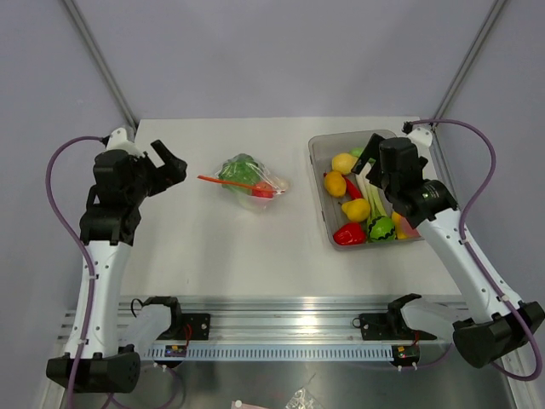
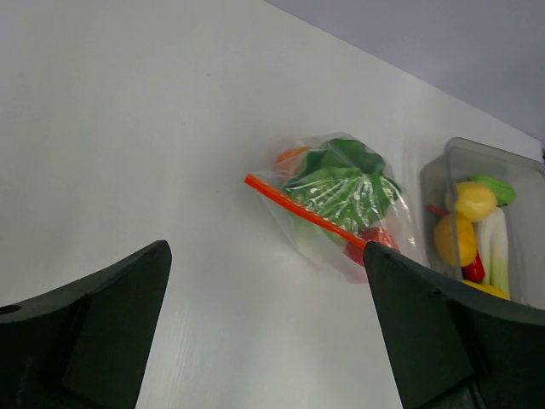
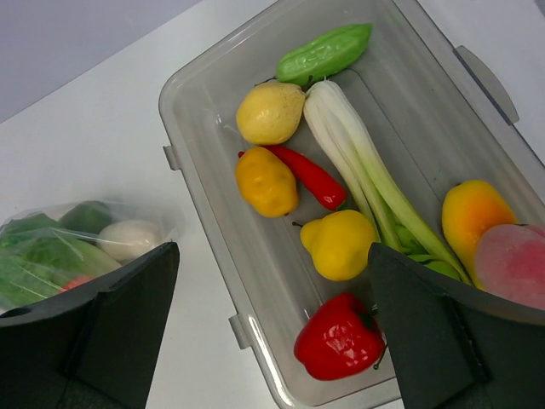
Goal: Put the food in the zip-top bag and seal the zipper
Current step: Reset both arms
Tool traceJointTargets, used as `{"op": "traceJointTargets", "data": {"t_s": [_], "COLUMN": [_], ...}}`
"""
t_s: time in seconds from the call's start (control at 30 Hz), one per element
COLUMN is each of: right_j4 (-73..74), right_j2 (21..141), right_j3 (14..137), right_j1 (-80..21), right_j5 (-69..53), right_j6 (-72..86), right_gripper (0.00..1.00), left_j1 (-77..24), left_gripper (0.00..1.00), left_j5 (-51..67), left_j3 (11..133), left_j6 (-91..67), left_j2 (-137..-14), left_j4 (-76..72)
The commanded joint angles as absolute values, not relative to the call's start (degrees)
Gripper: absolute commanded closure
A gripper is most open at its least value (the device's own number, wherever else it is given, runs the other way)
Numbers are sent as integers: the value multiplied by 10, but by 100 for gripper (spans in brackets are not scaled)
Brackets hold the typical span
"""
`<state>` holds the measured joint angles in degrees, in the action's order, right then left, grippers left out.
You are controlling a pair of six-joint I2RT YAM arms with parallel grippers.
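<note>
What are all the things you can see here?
zip-top bag: one, clear, mid-table, holding green, white and red food
zipper: one, red-orange, along the bag's edge
tub: one, grey see-through, table's right side
loose food: at least nine, red, yellow, orange, green, white, pink, in the tub
table: one, white, under everything
left fingers: two, black, open, left of the bag
right fingers: two, black, open, over the tub

— On the table [image 1: 213, 256]?
— Grey translucent tub [image 1: 326, 150], rectangular, by the right edge, toward the far right corner. Small tabs along its rim.
— And at the near edge?
— Slotted aluminium rail [image 1: 289, 317], laid along it. Plain grey wall [image 1: 272, 51] beyond the far edge.
</note>
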<state>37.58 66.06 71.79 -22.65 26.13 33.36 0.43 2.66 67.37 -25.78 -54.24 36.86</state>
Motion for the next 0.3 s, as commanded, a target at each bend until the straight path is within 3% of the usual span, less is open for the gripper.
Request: {"op": "traceJointTargets", "data": {"t_s": [0.0, 0.27], "right_j4": [391, 379], "right_j2": [631, 629], "right_j3": [715, 700], "right_j1": [-229, -230], "right_j5": [301, 301], "right_j6": [319, 330], "right_gripper": [1, 0], "left_j1": [-16, -32], "left_gripper": [1, 1], "left_j5": [117, 189], "left_j3": [673, 657], "left_j6": [-228, -216], "left_j2": [-519, -505], "left_j4": [306, 281]}}
